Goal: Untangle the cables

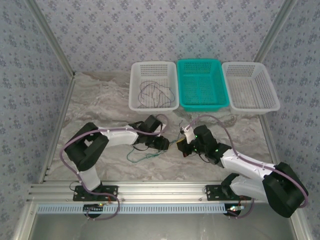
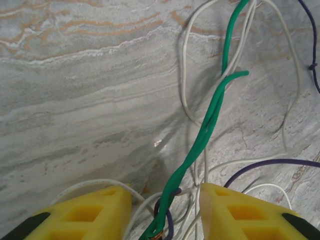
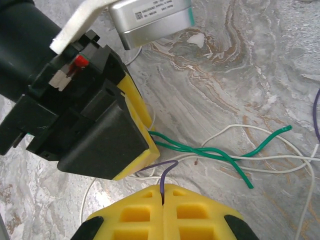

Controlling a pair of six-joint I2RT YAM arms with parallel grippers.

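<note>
Three thin cables lie tangled on the table (image 1: 100, 110) between the two grippers: a green cable (image 2: 202, 137), a white cable (image 2: 183, 75) and a purple cable (image 3: 164, 177).

From the left wrist, we see the green cable doubled and twisted on itself. Its long axis runs steeply away from the left gripper (image 2: 165, 196), leaning a little right, and one cut end points right. The white cable loops beside it on both sides. This gripper's yellow fingers (image 2: 90, 212) stand spread, with the green cable passing through the gap.

From the right wrist, the green cable lies nearly level, running rightward out of the left gripper, with its two free ends splayed apart. The purple cable arcs over and drops into the right gripper (image 3: 164, 189), whose fingers are pressed together on it.

The cables are smooth, round and glossy. The table is grey marbled stone with rust veins.

From above, we see three mesh baskets in a row at the far side. The white left basket (image 1: 150, 106) holds dark cables (image 1: 155, 92). Beside it are the teal basket (image 1: 202, 107) and the white right basket (image 1: 252, 107).
</note>
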